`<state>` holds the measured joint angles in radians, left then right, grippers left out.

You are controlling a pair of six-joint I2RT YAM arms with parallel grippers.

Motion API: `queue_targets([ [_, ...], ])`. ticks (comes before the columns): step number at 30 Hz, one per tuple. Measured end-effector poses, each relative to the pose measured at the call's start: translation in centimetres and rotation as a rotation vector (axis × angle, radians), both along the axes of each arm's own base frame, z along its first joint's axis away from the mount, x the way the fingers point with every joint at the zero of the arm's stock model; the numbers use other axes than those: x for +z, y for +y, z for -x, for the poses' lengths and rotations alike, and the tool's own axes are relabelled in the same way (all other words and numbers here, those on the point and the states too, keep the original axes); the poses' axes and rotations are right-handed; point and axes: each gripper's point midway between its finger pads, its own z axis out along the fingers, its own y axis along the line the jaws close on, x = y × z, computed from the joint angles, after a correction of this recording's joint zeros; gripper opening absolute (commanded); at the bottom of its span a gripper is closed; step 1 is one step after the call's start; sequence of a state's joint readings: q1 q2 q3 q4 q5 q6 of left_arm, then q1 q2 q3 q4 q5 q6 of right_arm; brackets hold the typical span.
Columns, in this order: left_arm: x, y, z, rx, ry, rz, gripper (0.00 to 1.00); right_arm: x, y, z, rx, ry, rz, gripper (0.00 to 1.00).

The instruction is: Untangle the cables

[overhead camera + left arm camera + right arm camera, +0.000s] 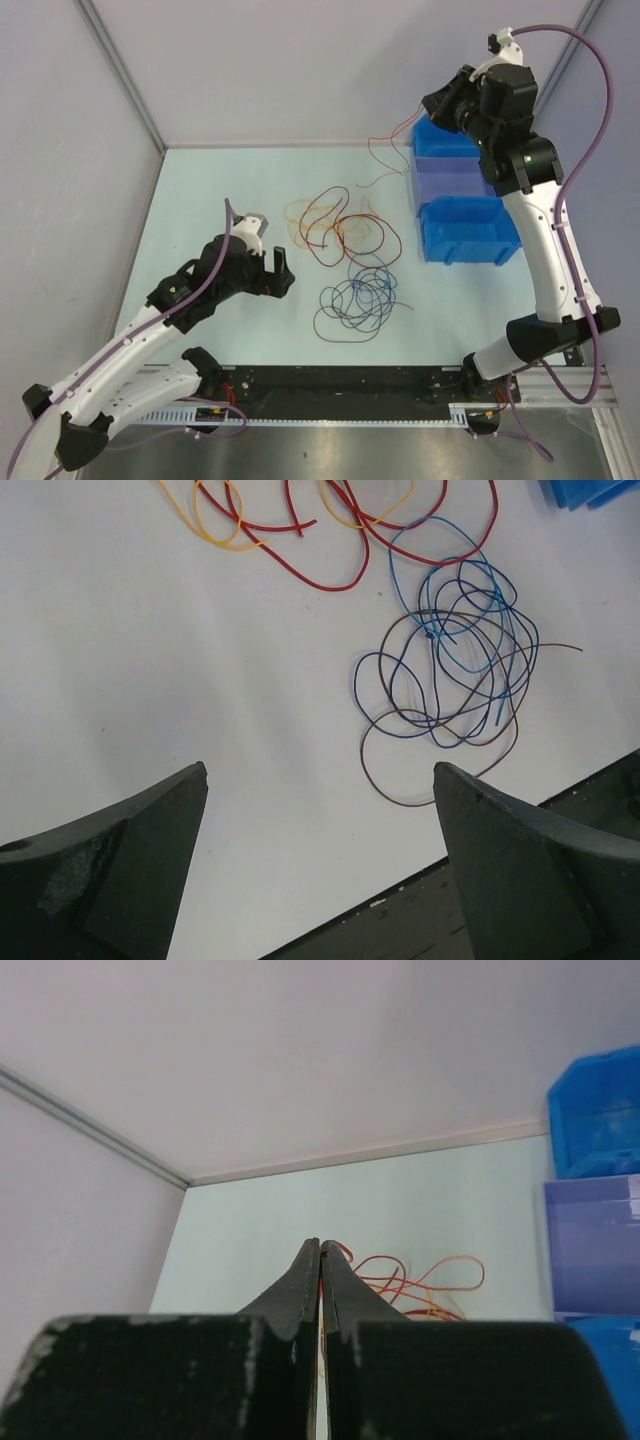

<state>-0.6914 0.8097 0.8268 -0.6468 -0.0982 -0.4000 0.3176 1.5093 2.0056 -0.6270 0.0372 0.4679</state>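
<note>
We see the left pincer (pixel 284 272) spread wide above the table (pixel 220 180), beside the cables (pixel 362 297) lying in 2 loose tangles. The right pincer (pixel 320 1250), raised near the blue bins (pixel 465 235), pinches a thin red cable (pixel 372 143).

On the table (pixel 220 180), one tangle of cables (pixel 340 225) lies toward the back with a second tangle (pixel 362 298) just in front, the left gripper (pixel 280 272) to their left, a row of bins (pixel 462 195) to their right, and a lone cable (pixel 376 152) rising to the right gripper (pixel 432 108) above the bins.
</note>
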Motion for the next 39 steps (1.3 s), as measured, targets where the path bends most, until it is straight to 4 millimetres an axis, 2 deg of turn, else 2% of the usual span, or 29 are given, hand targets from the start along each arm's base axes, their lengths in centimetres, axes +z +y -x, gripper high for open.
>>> queue_targets([
  [6, 0.1, 0.1, 0.2, -0.002, -0.011, 0.009, 1.00, -1.0, -3.1, -2.2, -0.071, 0.018, 0.006, 0.00],
  [14, -0.4, 0.0, -0.1, 0.000, 0.001, -0.005, 1.00, -1.1, -6.6, -3.3, -0.126, 0.014, 0.013, 0.00],
  [25, 0.6, 0.5, -0.2, 0.030, -0.039, 0.018, 1.00, -1.1, -11.9, -5.6, -0.201, -0.004, 0.004, 0.00],
  [31, -0.4, 0.8, -0.7, 0.056, -0.017, -0.025, 1.00, -1.3, -14.6, -6.4, -0.242, -0.014, 0.004, 0.00],
  [39, -1.3, 1.9, -1.3, 0.122, -0.006, -0.081, 1.00, -2.5, -16.8, -7.2, -0.279, -0.012, 0.028, 0.00],
])
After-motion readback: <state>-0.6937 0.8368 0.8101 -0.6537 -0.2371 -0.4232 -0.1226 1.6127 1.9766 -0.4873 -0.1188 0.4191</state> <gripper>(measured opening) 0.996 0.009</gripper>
